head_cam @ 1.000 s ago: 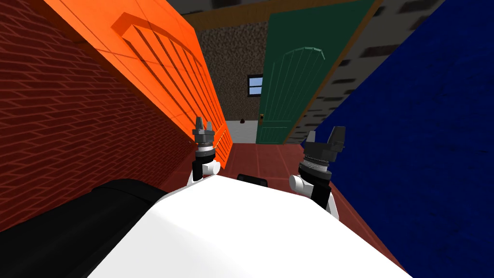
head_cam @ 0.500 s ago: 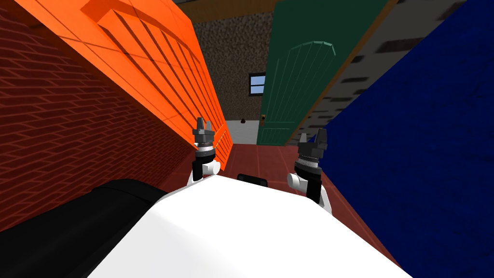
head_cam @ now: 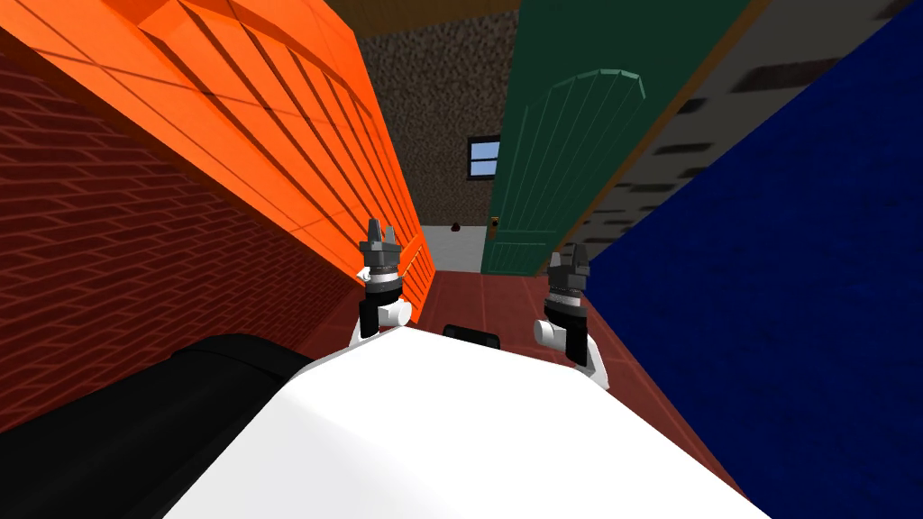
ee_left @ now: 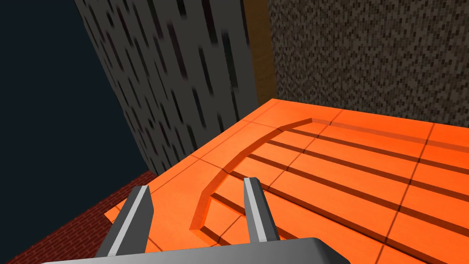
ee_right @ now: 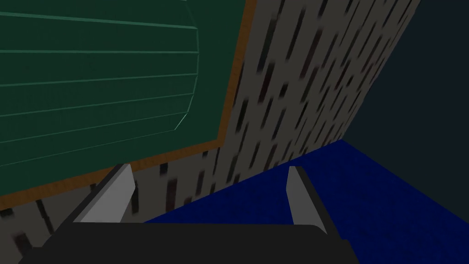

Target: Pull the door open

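Observation:
A dark green door [head_cam: 550, 162] with an arched panel stands ahead on the right, in a brown frame. A small brass handle [head_cam: 494, 220] shows on its left edge. My right gripper [head_cam: 569, 259] is raised short of the door and well below the panel. In the right wrist view it [ee_right: 209, 168] is open, pointing past the green door [ee_right: 91, 78] at a grey streaked wall. My left gripper [head_cam: 379, 236] is up beside an orange panelled door [head_cam: 297, 135]. It [ee_left: 197, 184] stands open with nothing between its fingers, just off the orange door [ee_left: 343, 174].
A red brick wall [head_cam: 135, 270] runs along the left and a dark blue wall [head_cam: 775, 270] close along the right. The red tiled floor [head_cam: 505, 297] leads to a speckled end wall with a small window [head_cam: 484, 158] and a pale grey low panel [head_cam: 455, 248].
I have rolled forward down the corridor, so both doors loom larger. My right gripper has swung inward to the left and turned. The left arm holds its pose.

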Controlling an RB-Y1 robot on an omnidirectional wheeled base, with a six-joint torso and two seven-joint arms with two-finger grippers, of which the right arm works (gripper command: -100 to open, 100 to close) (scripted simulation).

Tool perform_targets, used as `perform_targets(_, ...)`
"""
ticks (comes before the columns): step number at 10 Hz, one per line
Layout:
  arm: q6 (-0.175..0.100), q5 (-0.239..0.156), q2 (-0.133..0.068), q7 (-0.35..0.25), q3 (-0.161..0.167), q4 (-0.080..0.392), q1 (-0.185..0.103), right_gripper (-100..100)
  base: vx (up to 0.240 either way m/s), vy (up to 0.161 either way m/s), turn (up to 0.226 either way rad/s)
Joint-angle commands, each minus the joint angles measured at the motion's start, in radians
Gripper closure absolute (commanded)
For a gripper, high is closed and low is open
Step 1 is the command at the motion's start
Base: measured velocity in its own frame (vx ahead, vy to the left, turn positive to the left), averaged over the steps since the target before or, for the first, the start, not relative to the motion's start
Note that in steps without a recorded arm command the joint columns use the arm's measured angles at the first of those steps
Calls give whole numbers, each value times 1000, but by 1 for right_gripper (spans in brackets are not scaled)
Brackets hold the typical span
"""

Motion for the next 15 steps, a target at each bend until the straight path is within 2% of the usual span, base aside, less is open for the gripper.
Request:
perform_targets(1,7,-5,-10,-3,-5,31,-15,-100,108,14,29)
perform_targets(3,15,-9,-17,-3,-7,72,-36,-100,100,11,33)
perform_targets(4,23,-12,-23,-3,-10,113,-57,-100,111,11,54)
perform_targets(14,66,-32,-45,-3,-22,335,-170,-100,106,9,34)
perform_targets(15,75,-36,-47,-3,-24,379,-193,-100,138,-8,50)
